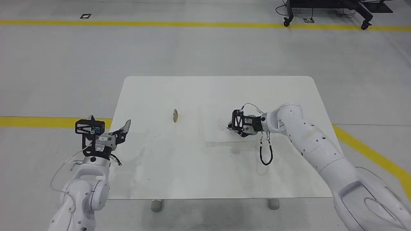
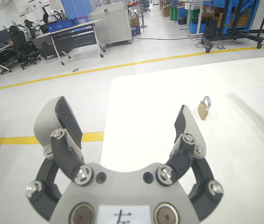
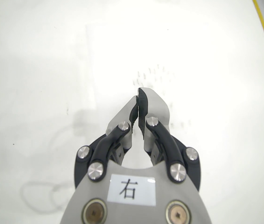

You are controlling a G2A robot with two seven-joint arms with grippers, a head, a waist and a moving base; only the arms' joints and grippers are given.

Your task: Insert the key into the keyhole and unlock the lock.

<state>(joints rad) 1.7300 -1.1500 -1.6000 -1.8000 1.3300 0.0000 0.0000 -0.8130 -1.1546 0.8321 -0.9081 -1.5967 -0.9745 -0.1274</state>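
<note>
Top view gives you the padlock (image 1: 174,115) standing mid-desk (image 1: 192,167) between both arms, left claw (image 1: 109,128) spread at the edge, likely ready to steady it, right claw (image 1: 232,125) pressed together (whether on a key, you cannot tell).

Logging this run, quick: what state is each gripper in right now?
Left gripper: open, holding nothing.
Right gripper: jaws closed; whether anything is pinched between them cannot be told.
</note>
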